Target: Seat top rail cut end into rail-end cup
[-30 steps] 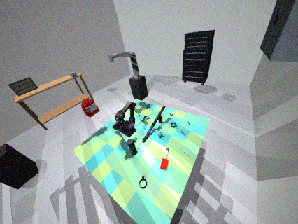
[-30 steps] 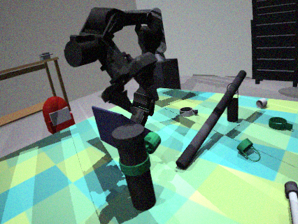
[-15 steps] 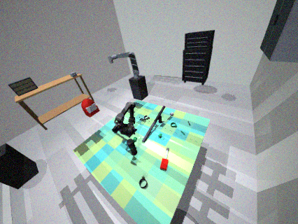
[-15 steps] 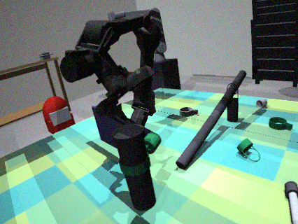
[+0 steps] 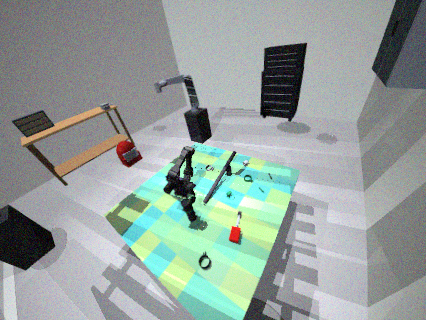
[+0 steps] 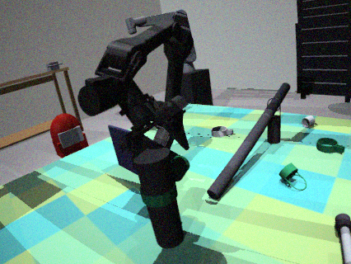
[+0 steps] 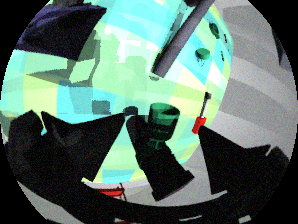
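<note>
Closest in the exterior view stands the big post. It is dark and upright on the checkered surface. A green brace band goes around it partway down, below the wide post cap. A green rail-end cup sticks out from the post's right side, just under the cap. The cup looks hollow in the wrist view, but that picture is dim.

Right above the post cap hangs the black arm, bent over in a big curve. Its end effector points down and its fingers are spread wide apart with nothing between them. It is near the post and touches no rail.

A little farther back and to the right lies the rail, a long dark tube. Its cut end rests low on the surface, near the post but apart from the cup. The rail slopes up and away, and its far end goes through the loop cap on a short dark post.

A green clamp lies beside the rail. Farther off lie a green ring and a silver ring. A red helmet sits beside the surface at the left, and a black cabinet stands at the back wall.
</note>
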### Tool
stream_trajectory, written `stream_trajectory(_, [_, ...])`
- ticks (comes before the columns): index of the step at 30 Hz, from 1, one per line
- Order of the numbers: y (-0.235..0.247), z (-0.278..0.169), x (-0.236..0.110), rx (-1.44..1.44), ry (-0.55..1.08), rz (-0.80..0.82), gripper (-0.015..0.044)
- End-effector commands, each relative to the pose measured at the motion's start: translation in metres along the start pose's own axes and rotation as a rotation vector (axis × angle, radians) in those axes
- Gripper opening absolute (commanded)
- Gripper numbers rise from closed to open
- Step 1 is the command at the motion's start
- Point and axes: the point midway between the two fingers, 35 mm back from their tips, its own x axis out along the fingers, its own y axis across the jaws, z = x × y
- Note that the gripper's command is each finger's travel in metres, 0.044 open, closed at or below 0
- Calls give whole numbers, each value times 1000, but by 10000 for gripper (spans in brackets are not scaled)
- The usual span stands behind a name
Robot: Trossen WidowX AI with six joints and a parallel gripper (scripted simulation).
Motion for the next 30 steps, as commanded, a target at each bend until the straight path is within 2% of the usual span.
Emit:
stream_trajectory(1, [0, 0, 7, 5, 0, -3, 440])
stream_trajectory(30, [0, 2, 55, -17, 9, 2, 440])
